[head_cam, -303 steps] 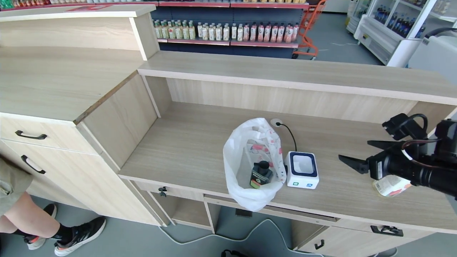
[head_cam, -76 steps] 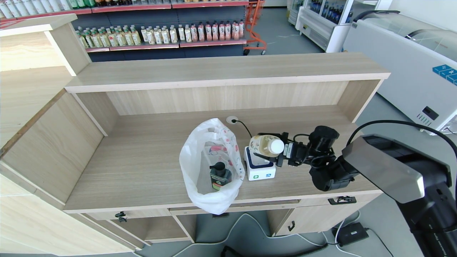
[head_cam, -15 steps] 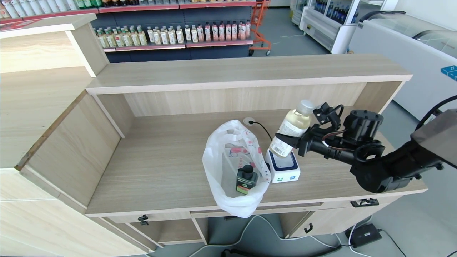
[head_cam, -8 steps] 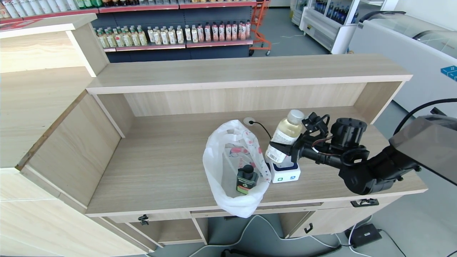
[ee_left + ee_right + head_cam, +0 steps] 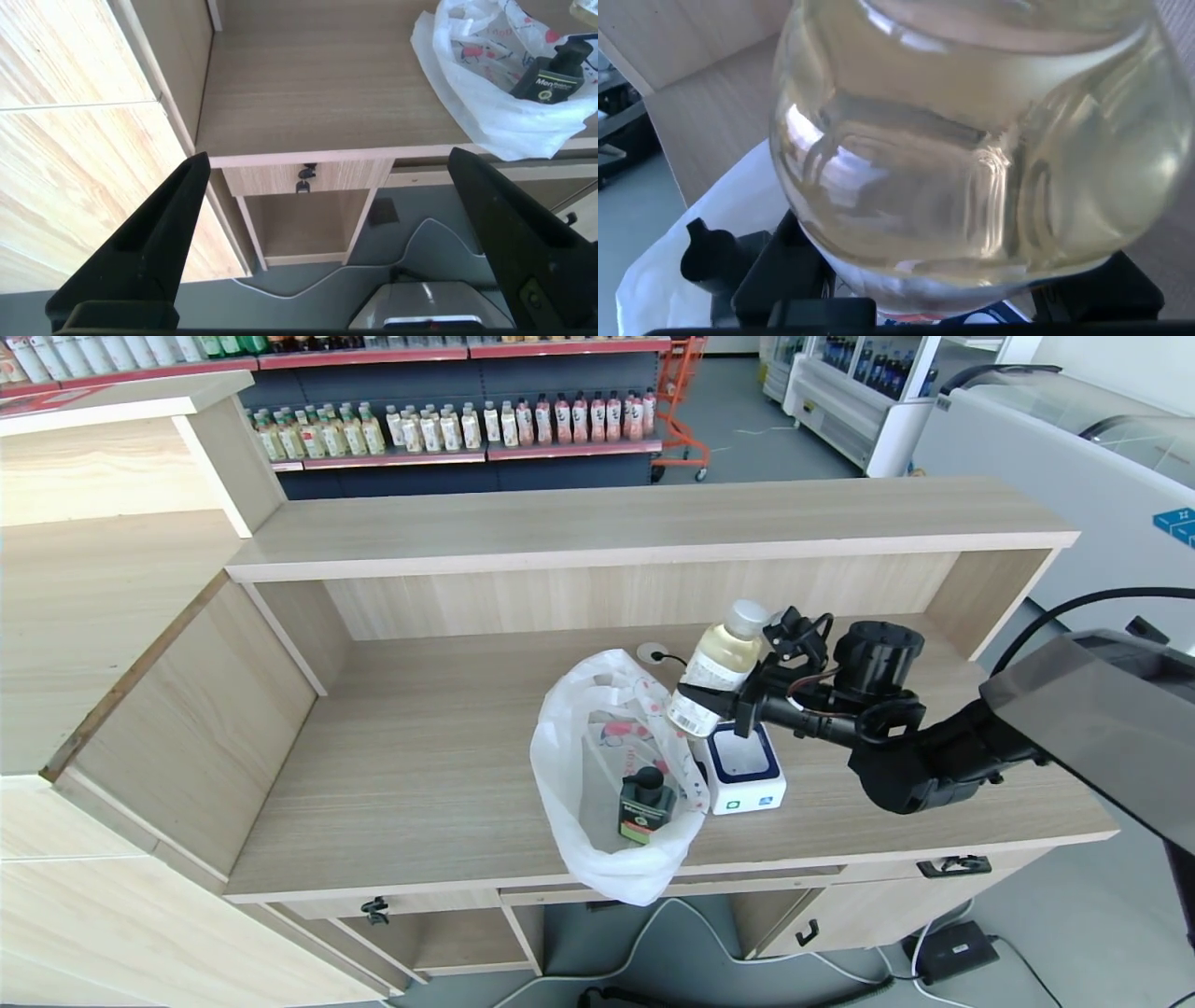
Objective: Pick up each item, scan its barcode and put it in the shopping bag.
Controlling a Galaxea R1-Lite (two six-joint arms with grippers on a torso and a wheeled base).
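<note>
My right gripper [image 5: 717,698] is shut on a clear bottle [image 5: 711,670] of pale yellow drink with a white cap, held tilted above the gap between the white scanner [image 5: 744,771] and the white shopping bag [image 5: 597,775]. In the right wrist view the bottle [image 5: 971,140] is very close, with the bag [image 5: 654,280] below it. A dark bottle [image 5: 644,803] with a black top stands inside the bag. My left gripper [image 5: 327,238] is open, off the counter's front edge, with the bag [image 5: 495,89] and dark bottle [image 5: 551,77] beyond it.
The wooden counter [image 5: 420,747] has a raised back wall and a top shelf [image 5: 653,527]. A black cable [image 5: 677,665] runs from a hole in the counter behind the bag to the scanner. Drawers with black handles [image 5: 952,866] sit under the front edge.
Over the last second my right gripper has carried the bottle leftwards, from above the scanner towards the bag's right rim. The bag, dark bottle and scanner have stayed put.
</note>
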